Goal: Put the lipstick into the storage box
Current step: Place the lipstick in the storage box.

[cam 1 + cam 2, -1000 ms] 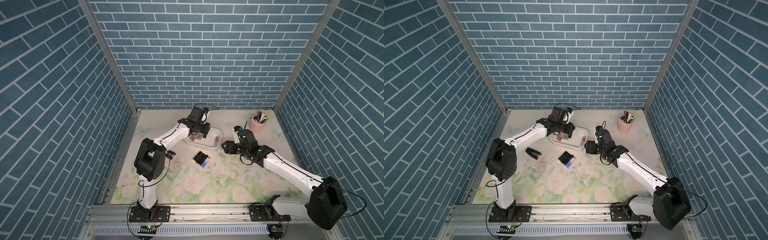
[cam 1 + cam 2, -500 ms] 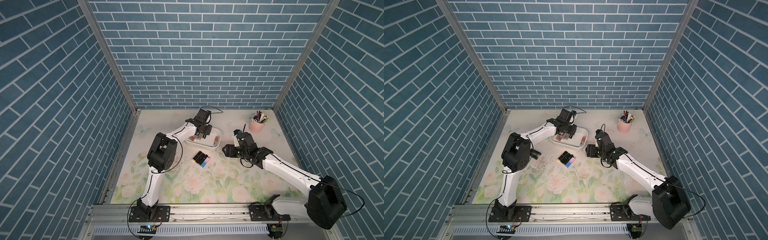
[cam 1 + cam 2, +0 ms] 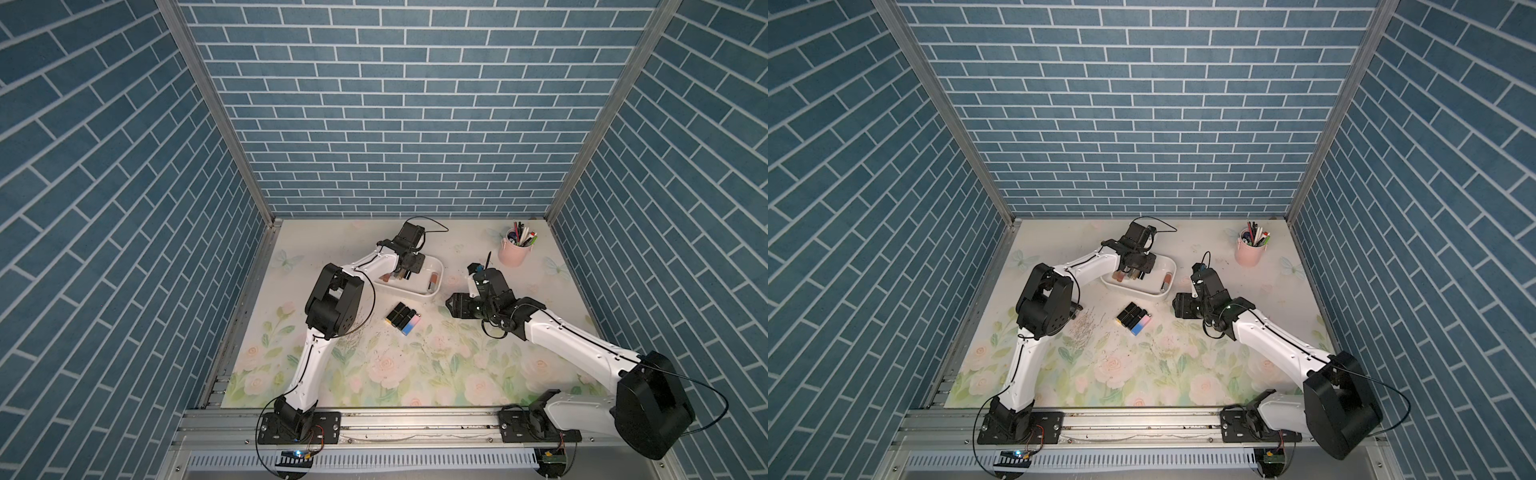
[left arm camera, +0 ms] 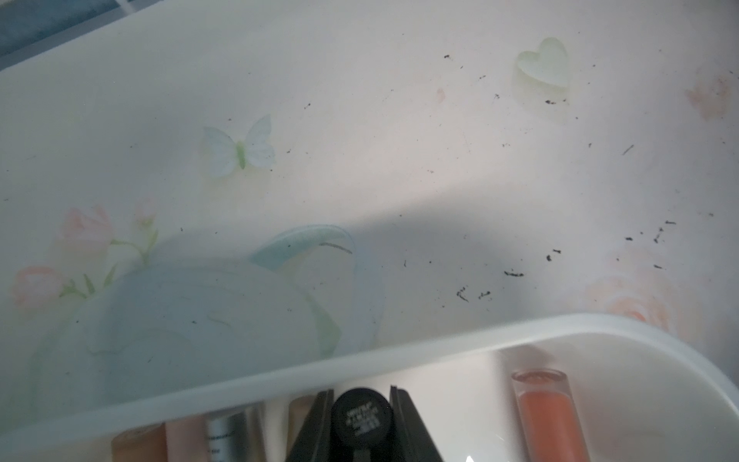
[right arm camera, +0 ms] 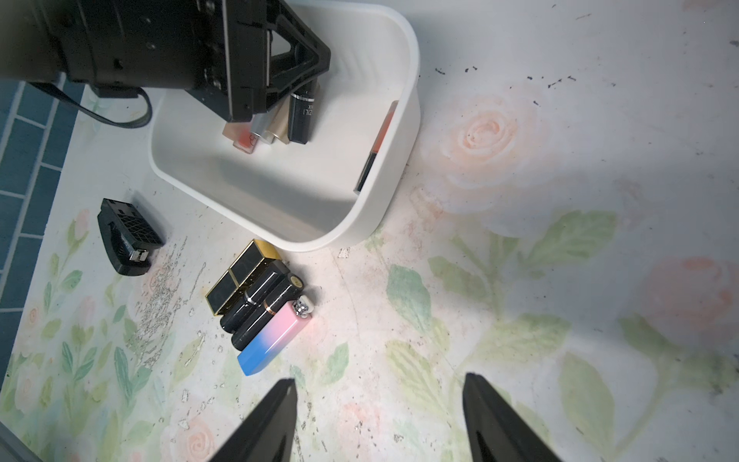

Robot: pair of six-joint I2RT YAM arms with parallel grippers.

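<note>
Left gripper (image 4: 362, 396) pinches the black lipstick (image 4: 362, 420) end-down within the storage box (image 4: 400, 348); right gripper (image 5: 380, 382) stands wide outside it.

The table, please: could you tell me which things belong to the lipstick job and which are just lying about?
Job: storage box; black lipstick in the left gripper; four loose lipsticks; tubes already inside.
Lying about: pink pen cup; black plastic part.

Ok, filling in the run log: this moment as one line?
left hand: shut on black lipstick, over storage box | right hand: open, empty | on mat: four lipsticks
</note>
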